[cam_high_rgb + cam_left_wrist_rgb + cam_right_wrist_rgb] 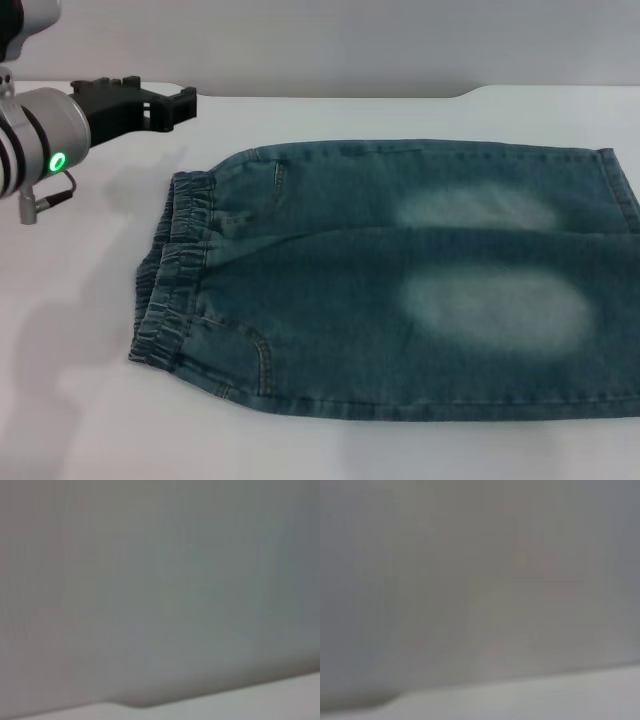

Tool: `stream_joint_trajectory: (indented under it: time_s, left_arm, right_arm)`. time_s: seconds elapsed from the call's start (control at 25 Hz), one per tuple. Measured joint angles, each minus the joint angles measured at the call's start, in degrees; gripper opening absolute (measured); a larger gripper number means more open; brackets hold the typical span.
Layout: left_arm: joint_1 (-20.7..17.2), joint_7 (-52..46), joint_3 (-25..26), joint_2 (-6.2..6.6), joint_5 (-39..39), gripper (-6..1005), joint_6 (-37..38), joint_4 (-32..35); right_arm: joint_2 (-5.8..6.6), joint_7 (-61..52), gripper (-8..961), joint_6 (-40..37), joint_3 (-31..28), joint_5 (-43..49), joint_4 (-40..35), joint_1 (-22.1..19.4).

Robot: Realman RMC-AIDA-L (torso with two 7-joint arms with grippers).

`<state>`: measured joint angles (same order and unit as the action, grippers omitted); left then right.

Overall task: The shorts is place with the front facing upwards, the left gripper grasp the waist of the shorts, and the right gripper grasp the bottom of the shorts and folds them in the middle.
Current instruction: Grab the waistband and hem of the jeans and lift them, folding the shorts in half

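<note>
The blue-teal denim shorts (400, 280) lie flat on the white table (70, 400), with two pale faded patches facing up. The waist of the shorts (172, 268), a puckered elastic band, is at the left end. The bottom of the shorts (622, 195) is at the right, and its nearer part runs past the picture's edge. My left gripper (165, 100) hovers open over bare table at the far left, beyond the waist and apart from it. Nothing is between its fingers. My right gripper is out of view. Both wrist views show only a grey wall and a strip of table.
Bare white table surrounds the shorts on the left and in front. The table's far edge (330, 95) meets a grey wall, with a raised step (480, 90) at the back right.
</note>
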<state>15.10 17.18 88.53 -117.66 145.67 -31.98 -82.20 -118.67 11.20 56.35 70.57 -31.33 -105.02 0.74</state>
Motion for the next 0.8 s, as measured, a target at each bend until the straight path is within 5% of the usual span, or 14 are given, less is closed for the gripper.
stream_joint_trajectory:
  time_s: [0.12,0.44,0.8]
  left_arm:
    - [1.4,0.5,2.6,0.02,0.3,695,-7.9,-1.8]
    - [2.7,1.5,6.5,-0.02,2.9,695,-27.7,-9.7]
    - [3.1,1.7,8.2,-0.05,3.0,694,-34.0,-11.9]
  right_arm:
    - [-0.03,0.4,813,11.9,-2.1,0.1,-4.3,2.1]
    - [-0.21,-1.6,813,25.6,-6.9,-1.0,-12.7,1.7]
    - [-0.31,3.2,813,26.0,-21.7,-20.2,-4.5,-0.4]
